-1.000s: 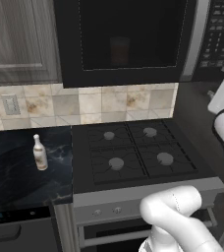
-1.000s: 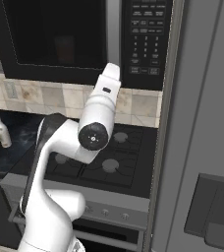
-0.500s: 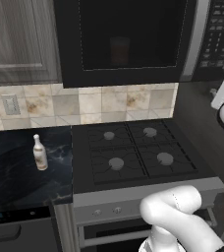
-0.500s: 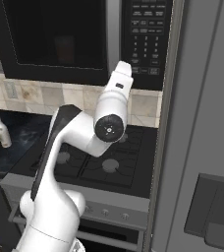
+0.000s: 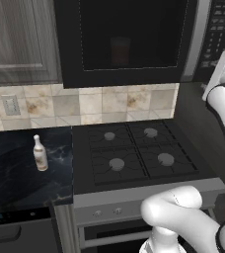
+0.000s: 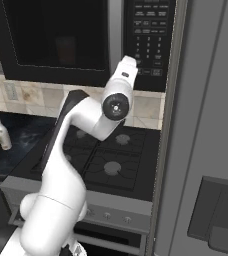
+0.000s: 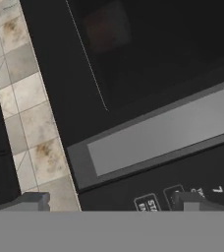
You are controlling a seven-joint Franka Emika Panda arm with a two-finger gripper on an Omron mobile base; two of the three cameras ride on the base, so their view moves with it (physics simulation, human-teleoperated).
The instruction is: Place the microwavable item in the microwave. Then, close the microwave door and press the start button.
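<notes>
A: Bottle on the dark counter at far left, white and slim, standing well apart from everything. Not our item.

B: Agreed. Next along, the microwave door looks shut, and through its dark window I see a reddish tumbler inside the microwave.

A: So 2 of 3 steps seem done: item in, door closed. The bar handle runs right across the hand view.

B: Further right sits the keypad. The gripper has its jaws spread wide, holding nothing, with 1 fingertip just under the bottom row of buttons.

A: Is it touching a button?

B: I cannot tell. A label beginning "STA" shows near the fingertips, so I judge only the start press remains.

A: Below, the 4-burner stove is bare.
</notes>
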